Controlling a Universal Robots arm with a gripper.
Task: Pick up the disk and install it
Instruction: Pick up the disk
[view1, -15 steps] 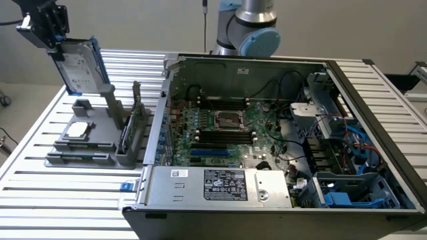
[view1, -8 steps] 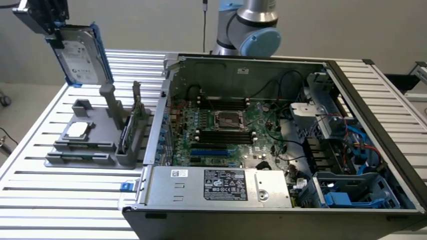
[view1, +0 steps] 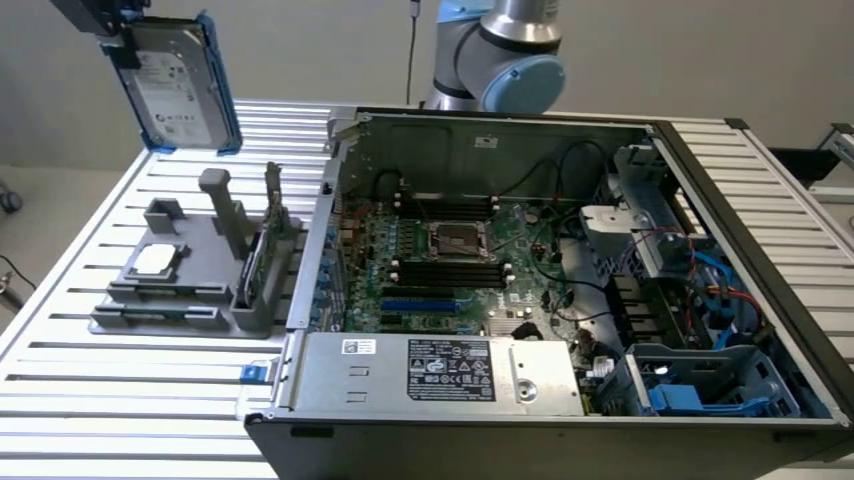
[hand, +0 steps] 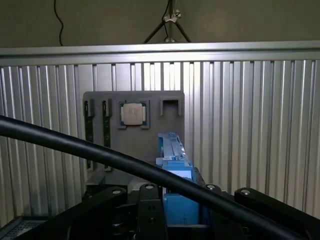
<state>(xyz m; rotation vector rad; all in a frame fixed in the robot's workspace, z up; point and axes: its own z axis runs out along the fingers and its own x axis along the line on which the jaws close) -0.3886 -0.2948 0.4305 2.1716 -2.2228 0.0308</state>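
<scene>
The disk (view1: 180, 85), a silver-grey drive with a white label and a blue carrier frame, hangs upright in the air at the exterior view's upper left, high above the grey holder (view1: 174, 290). My gripper (view1: 123, 42) is shut on its upper end. In the wrist view the disk's blue frame (hand: 172, 160) sticks out between the black fingers (hand: 150, 215), edge-on, with the grey holder (hand: 132, 135) far beyond it.
A small square processor chip (view1: 154, 258) lies on the holder. The open computer case (view1: 534, 280) fills the exterior view's right, with a grey power-supply box (view1: 441, 370) at its front and blue bay parts (view1: 707, 385). A black cable (hand: 100, 155) crosses the wrist view.
</scene>
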